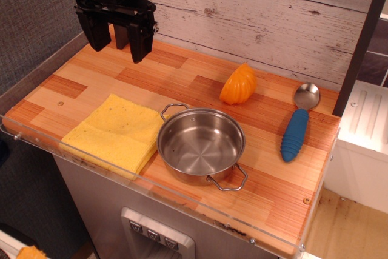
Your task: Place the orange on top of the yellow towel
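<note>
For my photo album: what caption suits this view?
End effector open above counter; orange far from yellow towel.

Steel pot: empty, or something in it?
Empty. The steel pot stands upright, its bare shiny bottom fully visible; the orange lies apart on the table.

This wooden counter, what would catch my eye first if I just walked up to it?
Probably the shiny round steel pot near the front edge, with a flat yellow folded towel lying right beside it on its left. Behind the pot sits a glossy ribbed orange toy fruit, next to a blue-handled metal spoon. The black end effector hangs open above the back left corner, holding nothing.
</note>
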You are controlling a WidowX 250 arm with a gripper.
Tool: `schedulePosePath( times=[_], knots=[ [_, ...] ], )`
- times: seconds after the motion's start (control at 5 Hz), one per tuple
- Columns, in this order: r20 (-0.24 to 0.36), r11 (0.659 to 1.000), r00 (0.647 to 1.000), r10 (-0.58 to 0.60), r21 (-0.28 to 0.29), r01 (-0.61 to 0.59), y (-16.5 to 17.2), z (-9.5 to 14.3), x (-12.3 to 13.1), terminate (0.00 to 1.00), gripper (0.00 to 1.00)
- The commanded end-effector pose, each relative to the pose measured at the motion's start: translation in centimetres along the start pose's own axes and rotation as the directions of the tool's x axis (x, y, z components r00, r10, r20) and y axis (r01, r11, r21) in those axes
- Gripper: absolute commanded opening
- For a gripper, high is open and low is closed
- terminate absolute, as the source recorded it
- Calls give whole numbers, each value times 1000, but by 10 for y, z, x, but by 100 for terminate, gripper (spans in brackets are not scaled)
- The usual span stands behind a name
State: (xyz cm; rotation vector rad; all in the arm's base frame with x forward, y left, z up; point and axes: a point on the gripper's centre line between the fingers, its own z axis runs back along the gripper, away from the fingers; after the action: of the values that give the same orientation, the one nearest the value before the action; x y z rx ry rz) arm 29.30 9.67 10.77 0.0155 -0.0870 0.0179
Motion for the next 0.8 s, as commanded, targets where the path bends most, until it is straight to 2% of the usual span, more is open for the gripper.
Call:
schedulePosePath(
  times=[0.0,0.4,0.6],
  knots=[
    [0,1000,1000,0,0,0,0,0,0,0,100],
    [-7,990,990,-139,13,139,-69,-14,26,0,100],
    [1,985,986,-169,19,169,-93,-20,36,0,100]
  ],
)
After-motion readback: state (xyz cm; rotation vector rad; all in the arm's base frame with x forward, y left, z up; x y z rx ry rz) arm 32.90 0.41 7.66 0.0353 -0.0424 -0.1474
